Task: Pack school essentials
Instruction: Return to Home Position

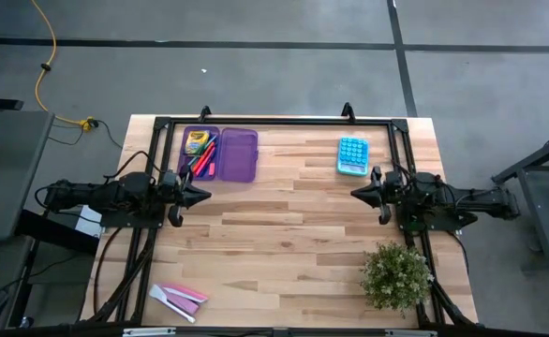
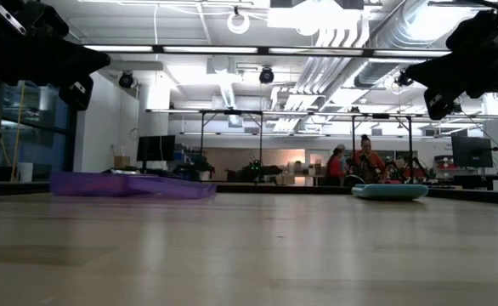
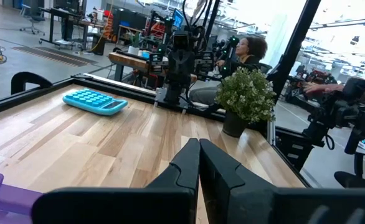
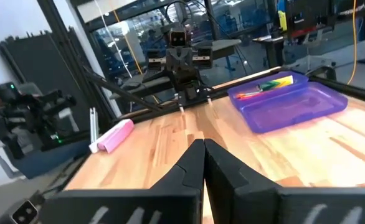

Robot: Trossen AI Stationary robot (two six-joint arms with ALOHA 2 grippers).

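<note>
**Parked and pinched together**

Seeing the left claw (image 1: 203, 195) hovering by the left edge of the wooden surface (image 1: 284, 234), pressed together. Same for the right claw (image 1: 356, 193) by the right edge. Got the yellow-green crayon box (image 1: 196, 142) and red and green pencils (image 1: 205, 159) inside the open purple plastic box (image 1: 240, 155) near the far-left corner.

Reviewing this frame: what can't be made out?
Items in the purple box: too small in the high view; its wall hides them in the low view.
Pink items at the table edge: too small or blurred to identify.
Left tool, right tool: dark silhouettes cut by the low view's top edge.
</note>
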